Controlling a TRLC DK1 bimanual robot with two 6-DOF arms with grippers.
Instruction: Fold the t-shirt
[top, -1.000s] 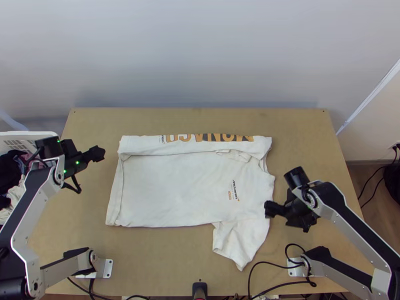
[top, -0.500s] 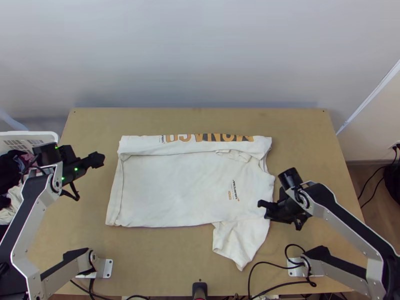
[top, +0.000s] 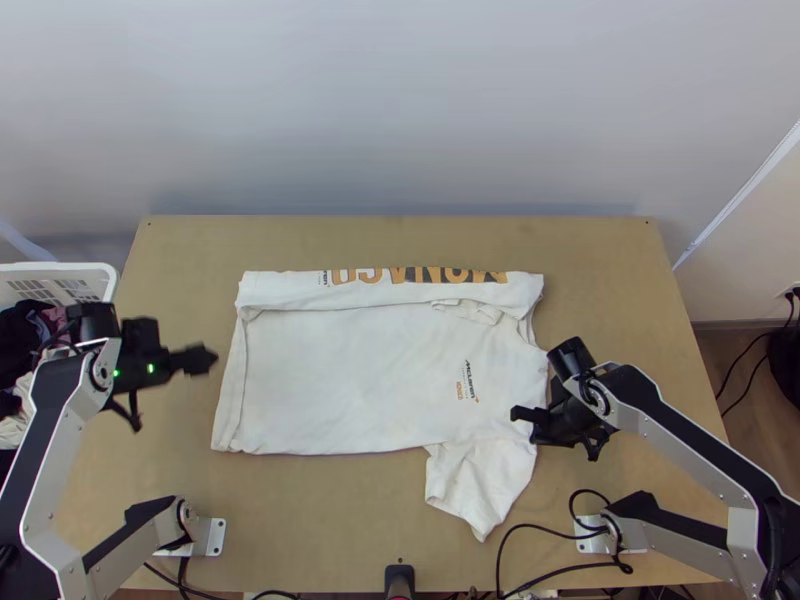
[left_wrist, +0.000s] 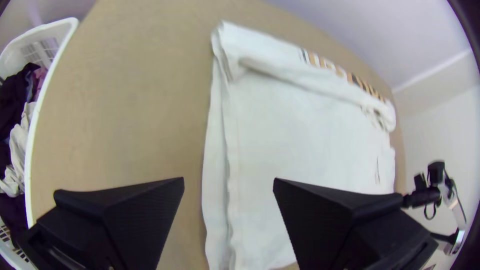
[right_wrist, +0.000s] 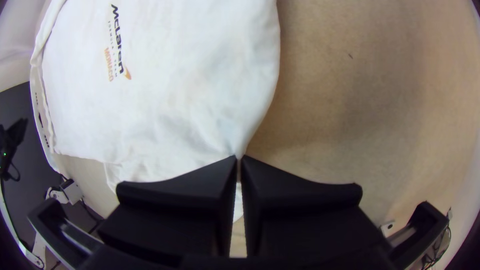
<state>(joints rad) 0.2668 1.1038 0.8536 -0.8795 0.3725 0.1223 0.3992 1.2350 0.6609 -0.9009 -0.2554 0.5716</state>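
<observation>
The right gripper is closed on the t-shirt at its shoulder edge, above the outspread sleeve. The left gripper hangs open between hem and the bench's left edge. The shirt lies mid-bench, far side folded in. Best pinch the hem's near corner next, then lift both ends together, taut.

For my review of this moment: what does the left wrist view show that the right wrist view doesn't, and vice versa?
Left wrist view: the white basket with clothes in it, and the folded-over strip's large lettering.
Right wrist view: the near sleeve and the left arm's base mount.
Both: the t-shirt, the table, the left gripper, open, and the right gripper, pinching the shirt's edge.
</observation>
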